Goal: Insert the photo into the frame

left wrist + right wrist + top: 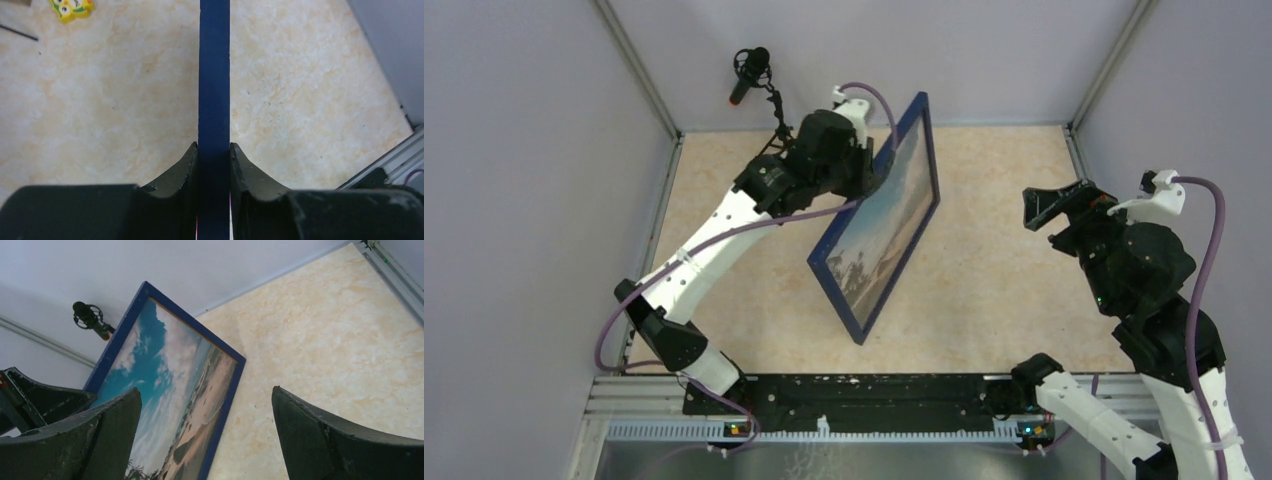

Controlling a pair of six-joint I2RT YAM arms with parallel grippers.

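Top external view: the frame (834,298) stands on edge at mid-table, tilted, its dark blue rim enclosing the photo (886,225), whose sky and shore face right. Whether the lower rim touches the table (1004,280) cannot be determined. The left gripper (876,168) meets the frame at its far left edge. The left wrist view confirms both fingers of the left gripper (214,150) pressed against opposite faces of the blue rim (214,75), clamped on it. The right gripper (1056,220) hangs over the right side of the table, well apart from the frame. In the right wrist view its jaws stand wide apart and hold nothing, with the framed photo (170,385) visible between them beyond. A microphone (749,70) hangs by the far wall. A small yellow object (71,9) lies on the table.
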